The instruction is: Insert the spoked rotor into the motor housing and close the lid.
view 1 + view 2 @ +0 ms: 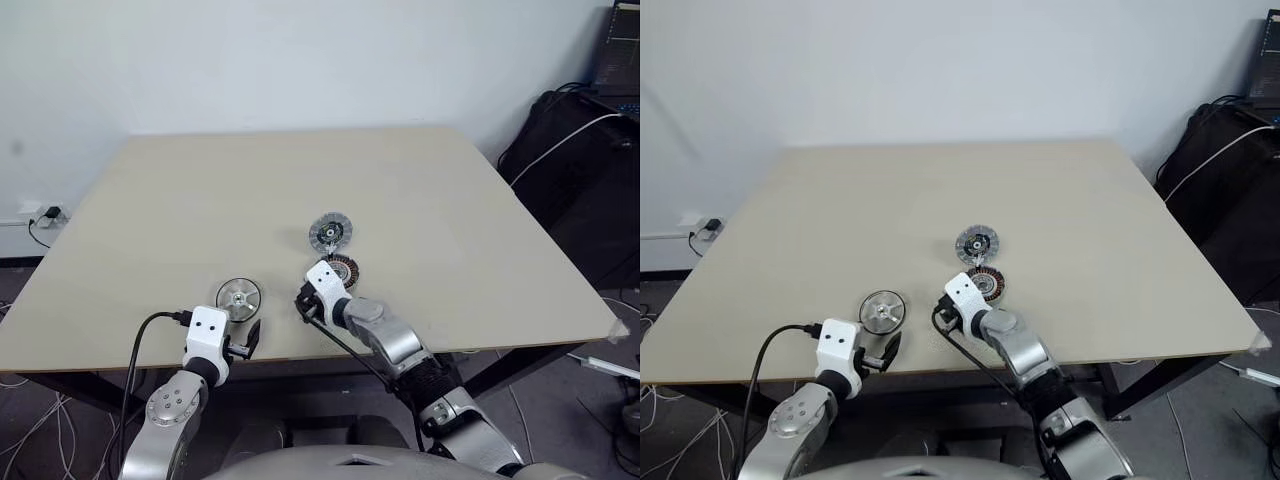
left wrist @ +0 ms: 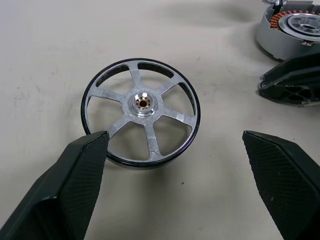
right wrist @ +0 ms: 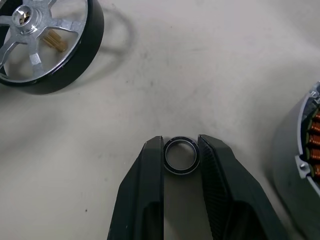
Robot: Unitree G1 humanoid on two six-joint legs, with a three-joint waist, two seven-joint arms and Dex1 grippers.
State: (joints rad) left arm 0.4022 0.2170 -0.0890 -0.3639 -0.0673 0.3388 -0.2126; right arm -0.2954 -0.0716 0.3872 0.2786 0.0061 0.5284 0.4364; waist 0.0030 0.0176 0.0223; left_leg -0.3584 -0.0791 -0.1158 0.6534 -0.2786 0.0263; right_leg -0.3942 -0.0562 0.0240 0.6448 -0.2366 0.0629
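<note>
Low in the frame, your left gripper (image 1: 250, 338) gapes just below the spoked rotor. Lower centre, your right gripper (image 3: 181, 150) pinches a ring (image 3: 181, 155) beside the housing (image 1: 342, 268); the lid (image 1: 329, 233) lies just above.

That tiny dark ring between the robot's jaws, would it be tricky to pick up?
Probably. The small dark ring is thin and smooth-edged, so it may slip from the right gripper, whose jaws close on its rim. It looks rigid, likely metal, so it should not bend. Lying flat on the table, it should not roll unless tipped on edge.
</note>
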